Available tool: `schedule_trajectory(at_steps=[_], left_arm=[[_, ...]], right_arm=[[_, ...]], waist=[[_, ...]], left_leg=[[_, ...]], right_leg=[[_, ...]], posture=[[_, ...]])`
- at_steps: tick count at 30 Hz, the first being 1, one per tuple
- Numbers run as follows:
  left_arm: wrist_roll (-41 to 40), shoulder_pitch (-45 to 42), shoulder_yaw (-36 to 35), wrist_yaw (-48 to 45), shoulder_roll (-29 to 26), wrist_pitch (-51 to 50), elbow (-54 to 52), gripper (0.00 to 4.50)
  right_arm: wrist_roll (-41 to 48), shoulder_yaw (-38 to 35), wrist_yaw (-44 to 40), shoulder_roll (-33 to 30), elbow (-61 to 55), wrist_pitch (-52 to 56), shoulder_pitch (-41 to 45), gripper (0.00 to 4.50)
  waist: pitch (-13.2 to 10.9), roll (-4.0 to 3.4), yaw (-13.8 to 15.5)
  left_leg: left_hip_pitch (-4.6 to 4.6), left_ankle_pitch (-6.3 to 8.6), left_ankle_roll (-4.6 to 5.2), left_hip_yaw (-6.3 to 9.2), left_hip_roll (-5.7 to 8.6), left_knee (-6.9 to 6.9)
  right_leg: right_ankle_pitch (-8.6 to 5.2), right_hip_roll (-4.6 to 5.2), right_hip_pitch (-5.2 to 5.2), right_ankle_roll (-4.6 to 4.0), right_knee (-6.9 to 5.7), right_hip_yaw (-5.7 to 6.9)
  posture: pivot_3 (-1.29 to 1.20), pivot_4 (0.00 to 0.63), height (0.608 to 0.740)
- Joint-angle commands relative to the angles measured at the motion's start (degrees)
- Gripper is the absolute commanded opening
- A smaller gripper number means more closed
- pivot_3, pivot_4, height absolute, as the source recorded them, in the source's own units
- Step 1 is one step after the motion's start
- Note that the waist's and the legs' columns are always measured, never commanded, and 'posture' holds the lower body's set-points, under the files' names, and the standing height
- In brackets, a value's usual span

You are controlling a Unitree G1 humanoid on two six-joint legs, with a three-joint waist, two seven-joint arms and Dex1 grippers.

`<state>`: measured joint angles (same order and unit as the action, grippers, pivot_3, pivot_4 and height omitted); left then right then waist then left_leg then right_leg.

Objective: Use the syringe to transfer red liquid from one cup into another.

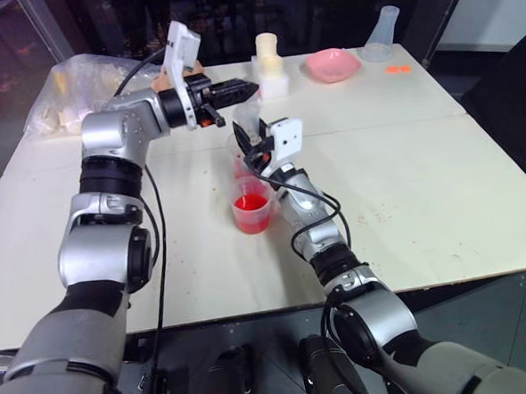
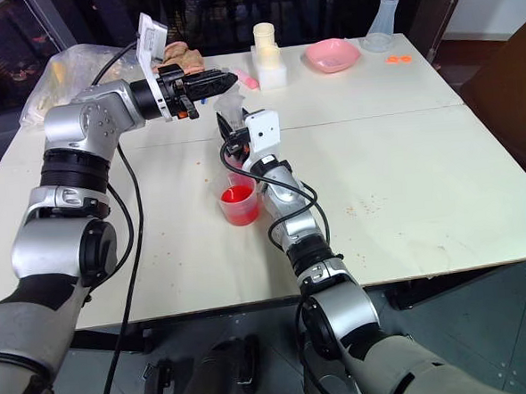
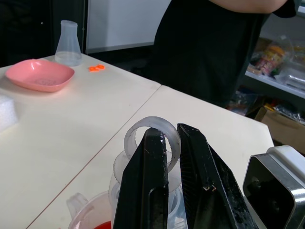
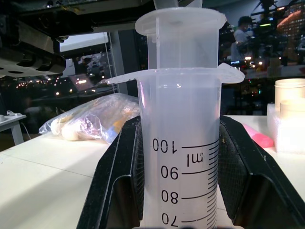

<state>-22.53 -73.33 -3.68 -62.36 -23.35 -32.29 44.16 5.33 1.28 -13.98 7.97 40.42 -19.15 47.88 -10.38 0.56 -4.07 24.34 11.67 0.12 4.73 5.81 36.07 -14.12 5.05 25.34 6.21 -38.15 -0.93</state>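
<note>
The syringe (image 4: 183, 157) stands upright over the table, its clear barrel showing printed marks. My right gripper (image 1: 253, 146) is shut on the barrel, one black finger (image 4: 119, 181) on each side. My left gripper (image 1: 248, 91) reaches in level from the left and is shut on the clear ring (image 3: 153, 136) at the plunger's top. Below the syringe stands a cup (image 1: 241, 167) with red in it, partly hidden by my right hand. A second cup (image 1: 251, 214), nearer me, holds red liquid (image 1: 251, 201). The syringe's tip is hidden.
At the table's far side are a pink bowl (image 1: 333, 64), a clear flask (image 1: 382, 33), a white block with cream cylinders (image 1: 270, 67) and a plastic bag (image 1: 78, 88). Small orange bits (image 1: 398, 68) lie far right. A person in black (image 3: 214, 47) stands beyond the table.
</note>
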Motion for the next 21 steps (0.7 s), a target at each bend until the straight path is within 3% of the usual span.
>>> schedule_trajectory(at_steps=[1,14,21], left_arm=[[-2.56,-4.69,-3.16,-0.38,-0.55,1.32,-4.78,0.29],[-2.51,-3.58,-2.43,-1.17,-0.93,0.46,-5.47,0.29],[-1.17,-1.44,-1.43,-1.78,-2.27,0.44,-6.31,2.12]], right_arm=[[-0.81,1.68,-1.23,1.28,1.16,1.59,-1.62,1.41],[-0.92,1.89,-1.21,1.10,-0.94,1.81,-1.58,1.41],[-0.51,1.84,-0.76,0.70,-6.12,3.12,-1.34,1.41]], waist=[[0.00,0.00,0.00],[0.00,0.00,0.00],[0.00,0.00,0.03]], left_leg=[[0.00,0.00,0.00,0.00,0.00,0.00],[0.00,0.00,-0.01,0.00,0.00,0.00],[0.01,0.00,-0.01,0.00,0.00,0.00]], right_leg=[[0.00,0.00,0.00,0.00,0.00,0.00],[0.00,0.00,0.00,0.00,0.00,0.00],[0.00,0.00,0.01,0.00,0.00,-0.01]], posture=[[0.00,0.150,0.740],[0.00,0.150,0.740],[0.00,0.150,0.740]])
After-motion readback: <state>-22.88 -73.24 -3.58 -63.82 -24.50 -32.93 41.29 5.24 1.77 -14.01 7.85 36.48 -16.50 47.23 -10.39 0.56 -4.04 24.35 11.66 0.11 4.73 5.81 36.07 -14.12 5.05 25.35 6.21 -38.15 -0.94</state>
